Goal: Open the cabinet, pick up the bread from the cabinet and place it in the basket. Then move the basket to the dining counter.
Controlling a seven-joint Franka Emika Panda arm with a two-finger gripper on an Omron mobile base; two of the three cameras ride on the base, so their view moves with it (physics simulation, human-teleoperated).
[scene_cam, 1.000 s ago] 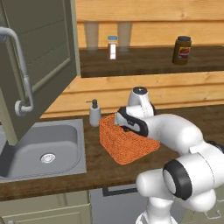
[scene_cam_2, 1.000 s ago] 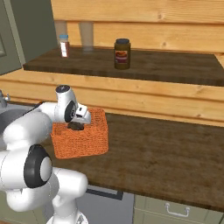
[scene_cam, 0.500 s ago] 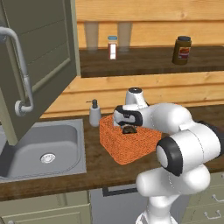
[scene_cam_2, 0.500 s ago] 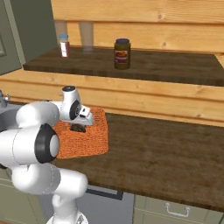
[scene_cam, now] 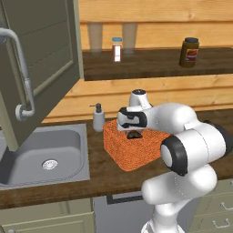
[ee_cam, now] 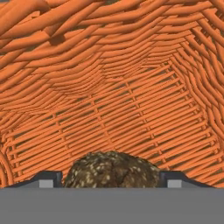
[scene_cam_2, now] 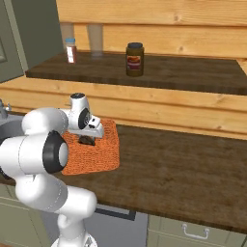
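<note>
Since a second earlier the arm had folded in closer over the basket [scene_cam: 132, 150] and the elbow swung forward, while the basket itself stayed put on the tabletop [scene_cam: 95, 177] next to the sink [scene_cam: 43, 157]. From the left base view, the gripper [scene_cam: 133, 132] sat low over the basket with the bread [scene_cam: 134, 135] dark right under it, and the cabinet [scene_cam: 41, 68] door hung open on the left. Over in the right base view, same story: gripper [scene_cam_2: 89, 137] just above the bread [scene_cam_2: 87, 141], which looked to be down inside the basket [scene_cam_2: 96, 154]. Hand view showed the finger tips [ee_cam: 48, 179] standing wide apart either side of the bread [ee_cam: 111, 168], gripping it, orange weave behind. Honestly the risk I saw: lifting out carelessly could snag a finger in the mesh and drag or tip the basket toward the sink, or nudge the bread out. Grabbing the thin rim badly next could also let it slip.
</note>
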